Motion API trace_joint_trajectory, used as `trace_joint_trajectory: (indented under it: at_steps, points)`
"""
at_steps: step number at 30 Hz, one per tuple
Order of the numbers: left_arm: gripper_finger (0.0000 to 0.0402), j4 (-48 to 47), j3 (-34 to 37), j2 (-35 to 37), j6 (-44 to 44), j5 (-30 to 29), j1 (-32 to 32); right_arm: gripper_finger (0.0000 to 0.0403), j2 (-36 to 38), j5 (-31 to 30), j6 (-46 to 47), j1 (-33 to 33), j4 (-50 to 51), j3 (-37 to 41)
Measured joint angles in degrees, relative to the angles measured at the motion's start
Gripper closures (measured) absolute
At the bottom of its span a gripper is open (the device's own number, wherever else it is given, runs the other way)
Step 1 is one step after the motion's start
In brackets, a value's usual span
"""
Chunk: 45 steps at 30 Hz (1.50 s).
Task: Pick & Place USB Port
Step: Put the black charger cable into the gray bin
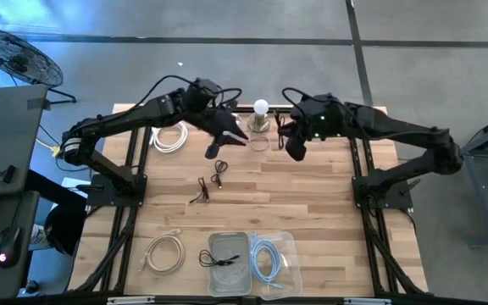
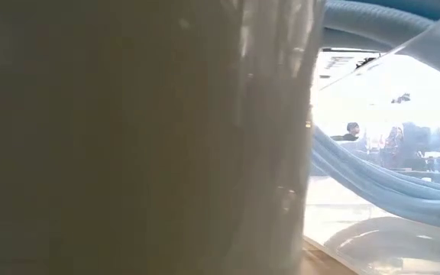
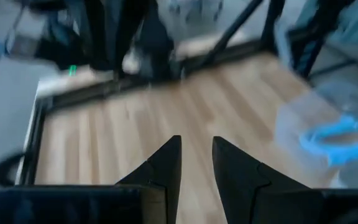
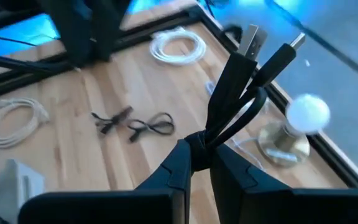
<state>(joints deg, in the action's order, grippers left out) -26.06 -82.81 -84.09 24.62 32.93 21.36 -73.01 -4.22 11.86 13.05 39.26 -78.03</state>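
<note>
My right gripper (image 4: 201, 155) (image 1: 296, 149) hovers over the table's far middle, shut on a bundled black USB cable (image 4: 235, 93). The cable's two plugs (image 4: 251, 40) stick out past the fingers. My left gripper (image 3: 196, 148) (image 1: 219, 142) hangs just to its left, slightly open and empty. More black cables (image 1: 219, 174) (image 4: 148, 126) lie loose on the wood. One clear bin at the near edge (image 1: 227, 252) holds a black cable. A second bin (image 1: 274, 257) holds a blue cable (image 3: 337, 134). My right gripper pinches the black cable bundle at its tied waist (image 4: 199, 144) between the two fingers. The folded loops and both plugs stand out beyond the fingertips. The bundle is lifted clear of the table.
A white bulb on a brass base (image 4: 306, 113) (image 1: 261, 108) and a thin pale cable loop sit at the far edge, close to both grippers. White cable coils lie far left (image 1: 169, 135) and near left (image 1: 163, 252). The low view is blocked by a bin wall (image 2: 128, 137).
</note>
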Motion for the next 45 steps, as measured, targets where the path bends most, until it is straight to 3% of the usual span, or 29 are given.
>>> trace_joint_trajectory:
  at_steps: [12,22,26,34,45]
  points:
    - [0.0302,7.71,-0.02,-0.24,-2.06,3.85,-0.02,0.0373,0.0,1.74,-4.59,-7.45,-4.25,-1.5]
    - [0.0191,9.83,0.0,-1.06,-6.85,3.77,-0.03,0.0373,0.0,4.27,-6.95,-8.35,-6.51,-1.5]
    - [0.0165,12.11,0.0,-1.31,-7.14,4.32,-0.53,0.0373,-0.7,5.97,-8.05,-8.34,-9.0,-1.5]
    - [0.0161,19.43,-0.02,-1.66,-9.46,7.38,-2.42,0.0373,-4.94,9.86,-9.32,-8.25,-11.43,-1.48]
    - [0.0161,18.71,-0.04,-1.66,-10.15,7.79,-2.4,0.0373,-5.05,11.07,-10.71,-8.19,-13.89,-1.52]
